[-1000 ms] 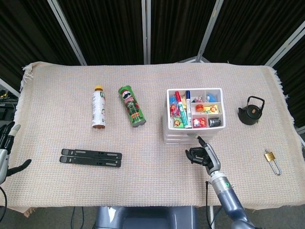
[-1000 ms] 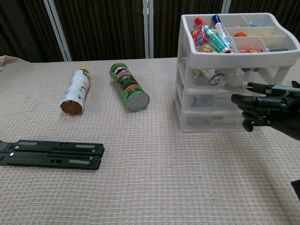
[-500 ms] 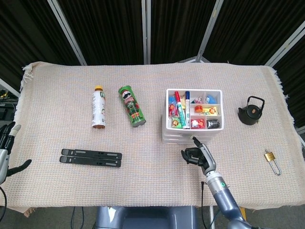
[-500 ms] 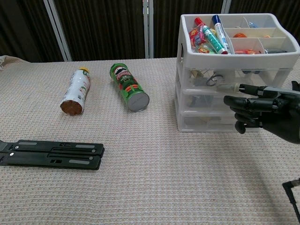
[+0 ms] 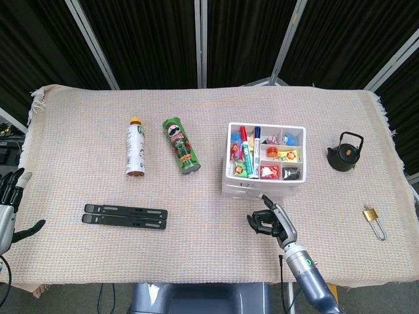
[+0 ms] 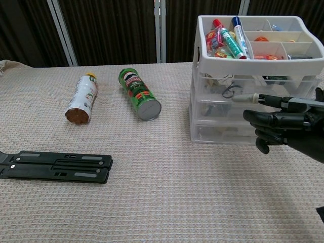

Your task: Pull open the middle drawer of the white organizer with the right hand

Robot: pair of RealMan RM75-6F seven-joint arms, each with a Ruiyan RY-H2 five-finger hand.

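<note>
Dragged nearer the robot and slightly leftward since a second ago, the white organizer (image 5: 265, 162) stands right of centre on the surface (image 5: 85, 137). The right hand (image 6: 286, 124) has withdrawn with it, fingers (image 6: 263, 117) curled at the top drawer; whether they hook it, I cannot tell. Only the head view shows the left hand (image 5: 8, 209), fingers spread, at the surface's edge.

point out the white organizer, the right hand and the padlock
white organizer (image 6: 202, 66), chest view, on its front left corner post.
right hand (image 6: 278, 126), chest view, on the black fingers before the drawers.
padlock (image 5: 371, 214), head view, on its brass body.
</note>
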